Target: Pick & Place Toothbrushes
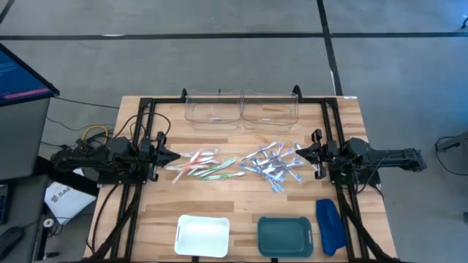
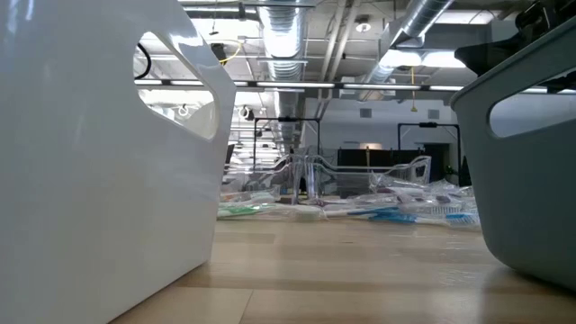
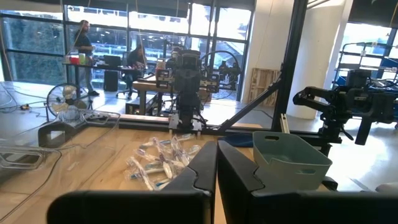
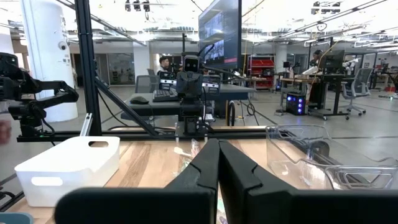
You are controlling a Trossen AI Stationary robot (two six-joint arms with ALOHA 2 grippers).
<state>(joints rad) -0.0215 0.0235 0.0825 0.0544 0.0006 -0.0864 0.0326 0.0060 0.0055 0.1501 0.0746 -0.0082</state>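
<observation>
The toothbrushes lie on the wooden table in two loose heaps. A pink, green and white heap (image 1: 201,166) lies just in front of my left gripper (image 1: 170,157). A blue, silvery, clear-wrapped heap (image 1: 274,164) lies in front of my right gripper (image 1: 300,151). Both heaps show low across the table in the low view, coloured (image 2: 270,209) and wrapped (image 2: 414,211). The left wrist view looks past my left gripper (image 3: 216,171) at the wrapped heap (image 3: 158,163). Both grippers are shut, hold nothing, and hover at the table's left and right sides, pointing at each other.
Two clear bins (image 1: 212,109) (image 1: 270,108) stand at the far edge. A white tray (image 1: 202,235), a teal tray (image 1: 285,235) and a dark-blue oblong object (image 1: 330,225) sit at the near edge. Bare wood lies between heaps and trays. People stand in the room behind.
</observation>
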